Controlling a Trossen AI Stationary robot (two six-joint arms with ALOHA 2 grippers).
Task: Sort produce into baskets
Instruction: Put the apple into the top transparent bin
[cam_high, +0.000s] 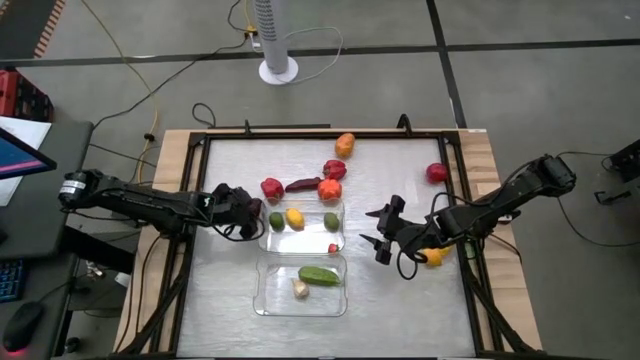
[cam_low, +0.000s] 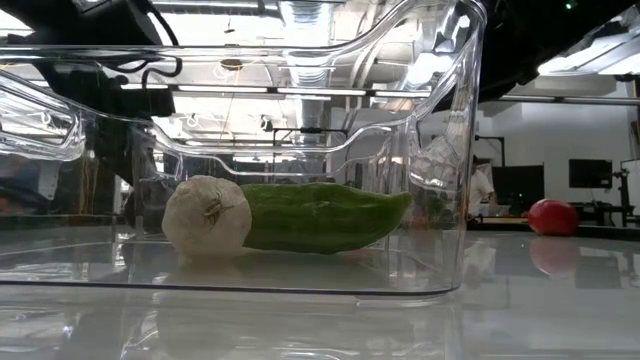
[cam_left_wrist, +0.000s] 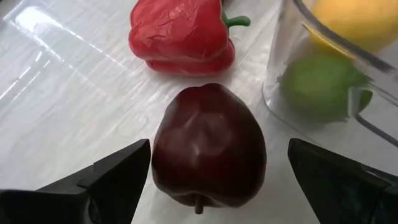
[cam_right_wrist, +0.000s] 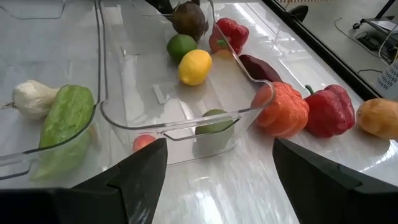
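dark red apple (cam_left_wrist: 208, 146) sits between the left gripper's (cam_left_wrist: 217, 174) spread jaws.

Left arm extends in from the left edge, its gripper (cam_high: 252, 214) low with jaws spread wide. Right arm reaches in from the right, its gripper (cam_high: 377, 234) likewise with jaws apart.

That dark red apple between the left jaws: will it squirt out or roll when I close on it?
Probably some slip: the dark red apple looks glossy and rounded, so flat jaws may meet little of it. It lies on its side on the smooth table, so a nudge could roll it. The left gripper is open around it.
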